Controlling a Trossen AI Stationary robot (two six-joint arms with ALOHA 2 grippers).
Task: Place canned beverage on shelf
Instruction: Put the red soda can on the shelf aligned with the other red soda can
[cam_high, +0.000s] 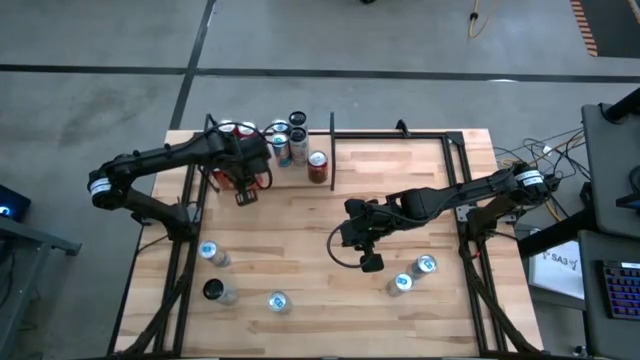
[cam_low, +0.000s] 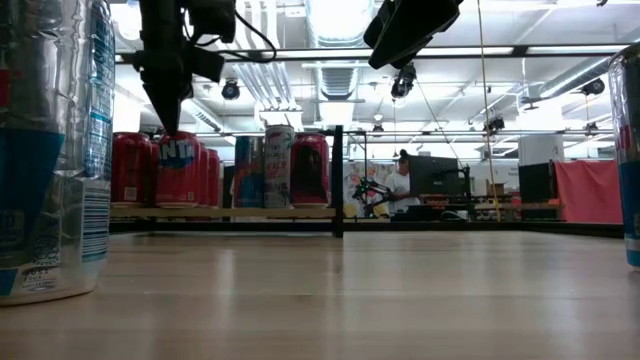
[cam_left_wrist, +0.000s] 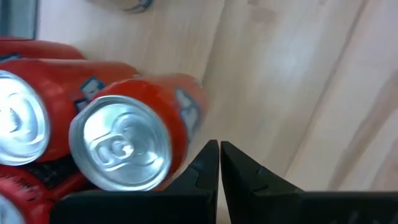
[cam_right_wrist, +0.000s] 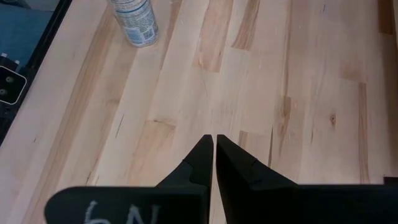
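Right, here is the shelf (cam_high: 262, 180), that narrow bay in the black frame at the far left corner of the surface (cam_high: 400, 190), and it is filling up: red cans (cam_high: 236, 130) packed along its back, a few blue and white cans (cam_high: 283, 142) beside them, and one more red can (cam_high: 318, 166) standing just next to the frame post

The left tool (cam_high: 243, 192) hangs over the front of that bay, fingers clenched tight together and nothing between them. In the left wrist view the nearest red can (cam_left_wrist: 134, 134) sits just beside the pinched fingertips (cam_left_wrist: 208, 163), close but not gripped. So I judge a placing step is complete here and this arm is between cans

The right tool (cam_high: 369, 262) hovers over the middle of the surface, also clenched and empty, with only bare wood below it in its own wrist view

Plenty is left to fetch. Two silver cans (cam_high: 412, 274) stand near the right arm at the near right, and three more cans (cam_high: 214, 256) wait at the near left, one with a dark top (cam_high: 214, 290). Each stands upright, well apart from the shelf

Next move, as I read it: one tool must release its fingers wide, drop over a loose can, squeeze its sides and carry it to whatever gap remains in the bay. Whether room remains I cannot tell
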